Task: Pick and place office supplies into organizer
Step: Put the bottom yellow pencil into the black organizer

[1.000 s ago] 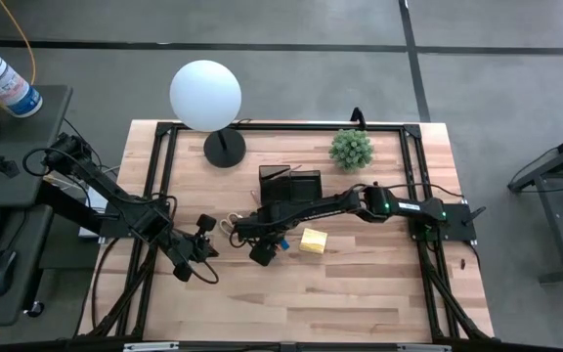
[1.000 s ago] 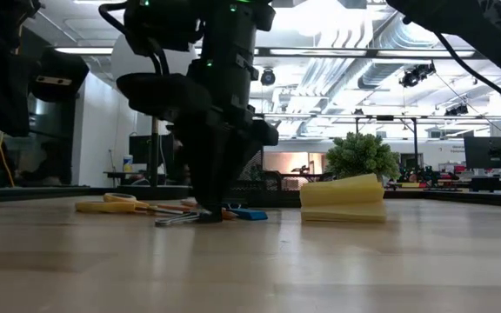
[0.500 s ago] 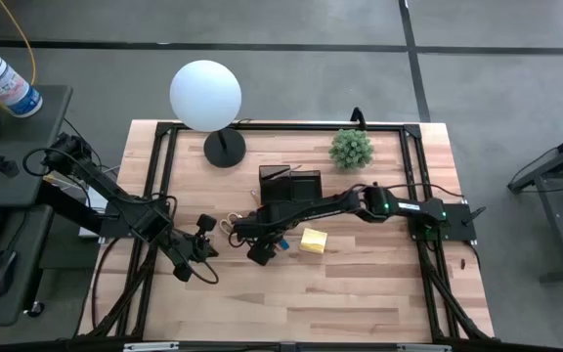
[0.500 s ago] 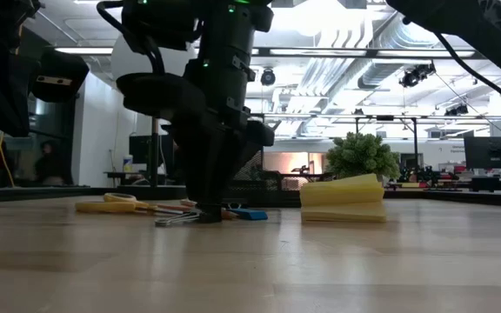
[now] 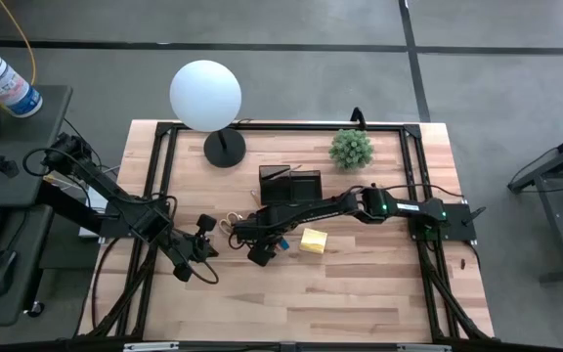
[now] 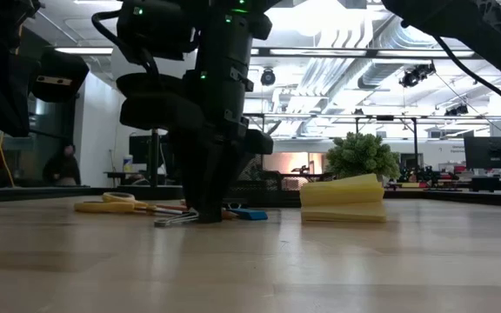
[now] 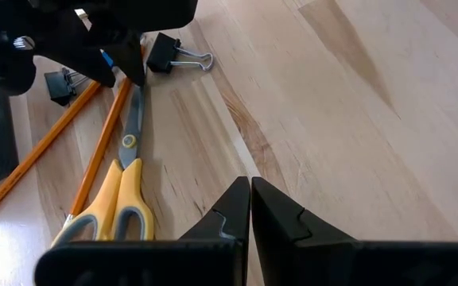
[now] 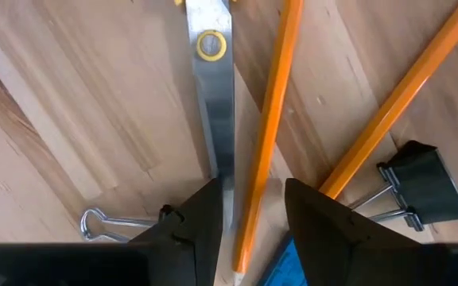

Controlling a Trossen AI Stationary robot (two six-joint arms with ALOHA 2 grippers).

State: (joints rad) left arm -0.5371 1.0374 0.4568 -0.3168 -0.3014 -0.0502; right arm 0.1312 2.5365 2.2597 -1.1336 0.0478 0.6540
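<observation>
Since the earlier frames the right arm has shifted only slightly over the pile, and a person has come into sight far off in the room at the left (image 6: 62,165). Nothing on the table is lying differently. The left gripper (image 5: 206,266) is hanging low over bare wood at the left of the supplies, its fingers (image 7: 227,213) pressed together on nothing. Just right of it the scissors (image 7: 116,189) are lying flat, yellow handles toward the left arm, blades pointing under the right arm. The right gripper (image 8: 249,213) is standing down at the table with its fingers apart, straddling the tip of one pencil (image 8: 265,131); the scissor blade is lying beside that pencil. A second pencil (image 8: 401,94) is slanting past a black clip (image 8: 420,185); another clip (image 7: 166,54) is sitting nearby. The sticky pad (image 5: 313,241) is resting just right of the gripper. The organizer (image 5: 288,185) is standing behind the pile, toward the lamp (image 5: 206,95) and plant (image 5: 351,149)
</observation>
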